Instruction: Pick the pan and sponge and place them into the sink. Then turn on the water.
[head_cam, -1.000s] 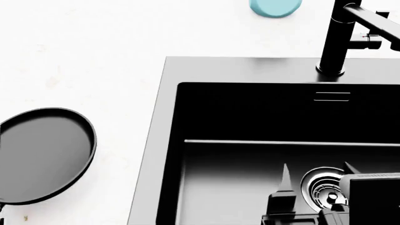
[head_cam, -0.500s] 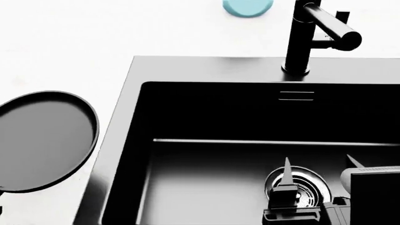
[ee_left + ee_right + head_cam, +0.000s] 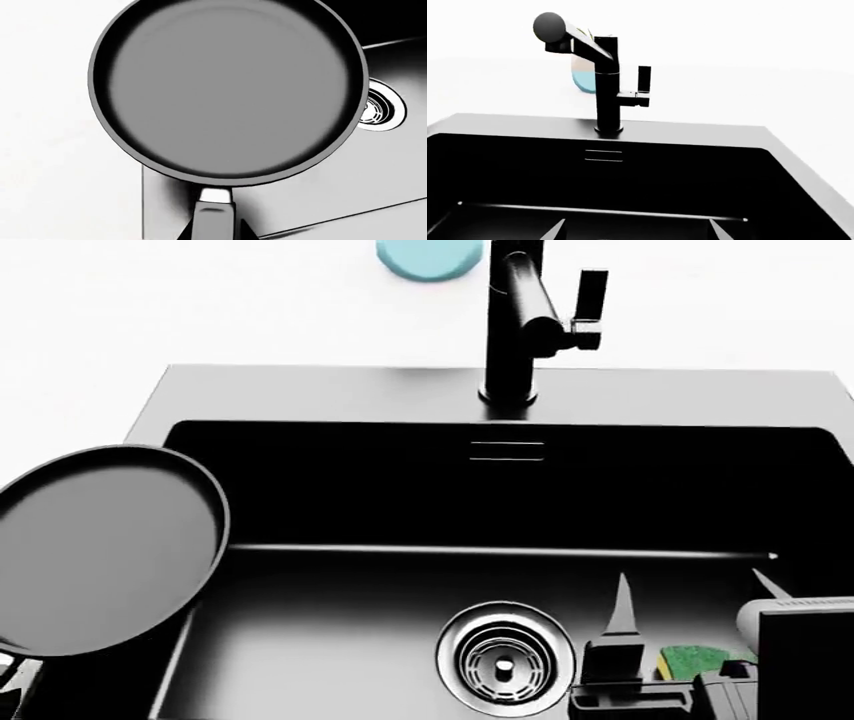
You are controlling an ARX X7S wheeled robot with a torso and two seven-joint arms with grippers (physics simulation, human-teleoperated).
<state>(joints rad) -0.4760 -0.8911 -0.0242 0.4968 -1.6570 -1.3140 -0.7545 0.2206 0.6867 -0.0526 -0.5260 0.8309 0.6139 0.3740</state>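
The black pan (image 3: 107,550) hangs over the left rim of the sink (image 3: 334,390). In the left wrist view the pan (image 3: 227,85) fills the frame, and my left gripper (image 3: 213,234) is shut on its handle (image 3: 213,215), one dark finger on each side. My right gripper (image 3: 691,605) is open inside the basin at the right, fingers wide apart. The yellow and green sponge (image 3: 691,660) shows low between those fingers; I cannot tell if it touches them. In the right wrist view my right gripper (image 3: 638,230) holds nothing and faces the sink's back wall (image 3: 694,170).
The black faucet (image 3: 514,320) stands on the back rim, with its lever (image 3: 591,300) on its right side; both show in the right wrist view, faucet (image 3: 607,85) and lever (image 3: 644,80). The chrome drain (image 3: 505,655) lies mid-basin. A teal object (image 3: 427,255) sits behind the faucet.
The head view has swung right, so sink and faucet slid left in it. The pan has come over the sink's left rim. The sponge has come into view between the right fingers.
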